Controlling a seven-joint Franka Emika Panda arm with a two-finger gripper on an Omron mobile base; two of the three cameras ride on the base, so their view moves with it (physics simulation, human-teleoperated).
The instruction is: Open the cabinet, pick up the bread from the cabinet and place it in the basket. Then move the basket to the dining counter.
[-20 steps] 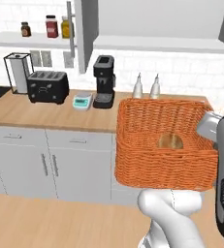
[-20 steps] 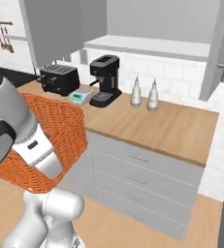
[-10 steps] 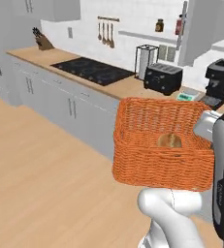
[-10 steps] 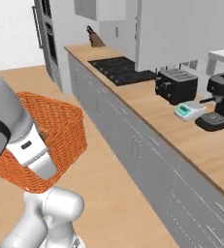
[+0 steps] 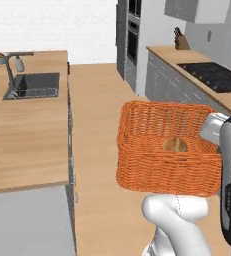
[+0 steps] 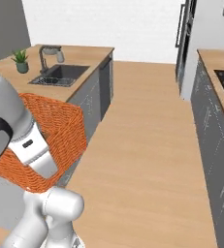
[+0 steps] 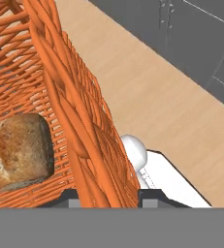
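Here's the kitchen aisle: bare wooden floor [image 6: 147,145] running between two runs of units, nothing lying on it. On the left side stands the dining counter [image 5: 22,135], a broad light-wood top with a dark sink [image 5: 33,85] set into it and a curved faucet [image 5: 9,70] rising at the sink's edge. From the right base view there's a small potted plant [image 6: 21,61] sitting on that same counter just beside the sink. Across the aisle, a grey run of drawers [image 5: 172,87] carries a black cooktop [image 5: 212,75] and a knife block [image 5: 180,42] further along, with a tall oven unit [image 5: 132,35] at the far end.

And the basket [image 5: 168,150]: it's up in the air, orange wicker, level, well clear of the floor and apart from the dining counter, hanging in front of the robot's white body. Inside it, the bread [image 5: 175,145] lies on the bottom, close to the near wall. The hand view shows it as a crusty brown lump against the weave.

The pincer [image 7: 106,196] sits astride the basket's wall, one finger inside and one outside, narrowed onto the wicker and carrying the whole thing.
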